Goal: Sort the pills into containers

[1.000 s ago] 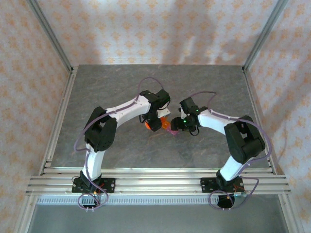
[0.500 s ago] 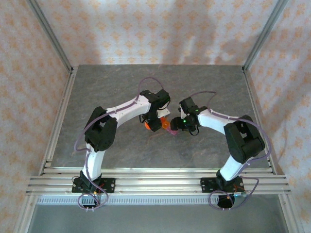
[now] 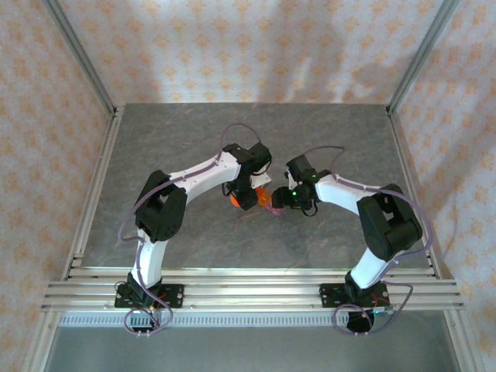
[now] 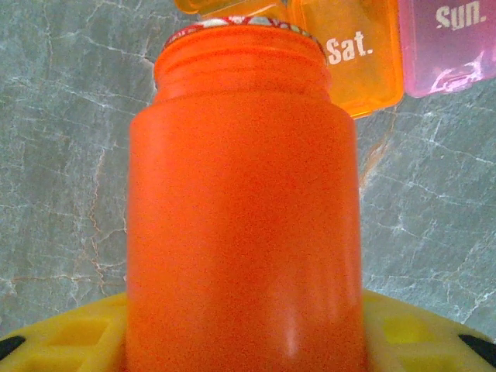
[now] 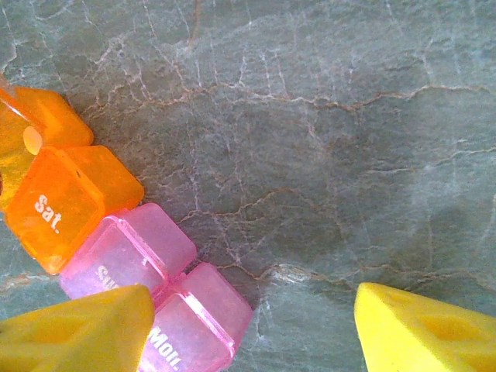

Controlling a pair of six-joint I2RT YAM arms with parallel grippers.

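My left gripper (image 4: pixel 244 349) is shut on an orange cylindrical bottle (image 4: pixel 244 194), whose open mouth points at the containers. These are tiny translucent boxes in a row. The orange one marked "Sat." (image 4: pixel 358 58) lies just past the bottle's rim, with the pink one marked "Sun." (image 4: pixel 449 39) beside it. In the right wrist view the orange box (image 5: pixel 66 205) and the pink boxes (image 5: pixel 128 260) lie at the lower left. My right gripper (image 5: pixel 254 298) is open, its left finger (image 5: pixel 77 329) over the pink boxes and bare table between the jaws. A small pale oval (image 5: pixel 32 139) sits in the farther orange box.
From above, both grippers meet at the middle of the grey stone table (image 3: pixel 194 139), the left gripper (image 3: pixel 246 198) and right gripper (image 3: pixel 280 200) on either side of the boxes (image 3: pixel 267 200). Metal frame posts and patterned walls stand round the table.
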